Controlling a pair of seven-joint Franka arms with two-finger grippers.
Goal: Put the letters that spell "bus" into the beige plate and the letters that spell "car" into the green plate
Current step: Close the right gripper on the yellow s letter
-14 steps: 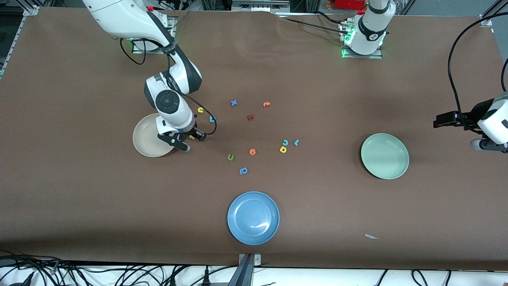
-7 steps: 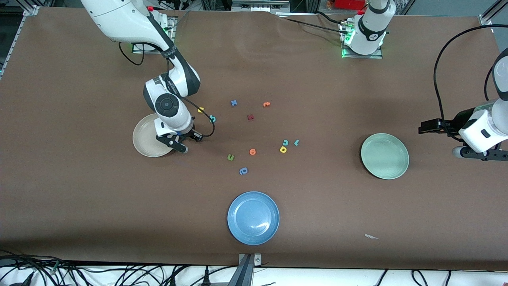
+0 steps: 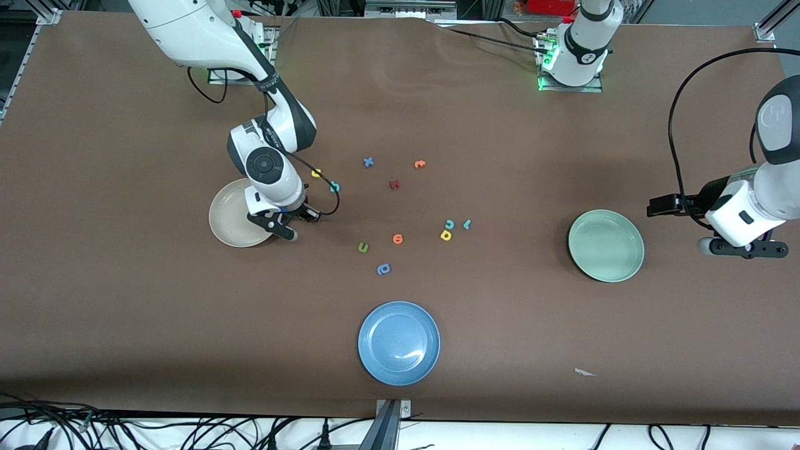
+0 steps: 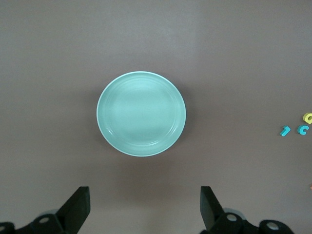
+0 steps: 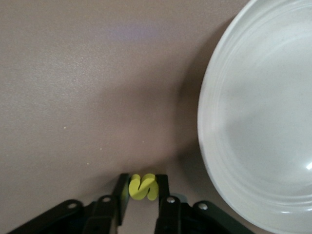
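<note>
The right pincer [image 5: 142,195] is shut on the yellow s [image 5: 142,187], its two black fingers pressing the small foam letter from either side, right down at the tabletop [image 3: 125,312] and just beside the rim of the beige plate [image 3: 228,219]. Gripping it so close to that plate makes sense: only a short carry over the rim looks to be needed to drop it in. The s is soft, matte foam with rounded curves. The plate is smooth and glossy, shallow, with faint rings, and nothing lies in it yet.

The left pincer [image 4: 144,209] waits wide open and empty over bare tabletop beside the green plate [image 3: 605,245], toward the left arm's end. That plate is round, pale mint, smooth and also empty.

The other letters lie flat on the brown, slightly grainy tabletop between the two plates. The yellow u [image 3: 316,173] and teal b [image 3: 335,186] sit close together beside the right arm's wrist, farther from the front camera than the held s. The teal c [image 3: 449,224], teal r [image 3: 466,224] and yellow a [image 3: 445,235] cluster together toward the green plate, within easy reach for the left arm, I judge. None of the six letters is in a plate so far.
</note>
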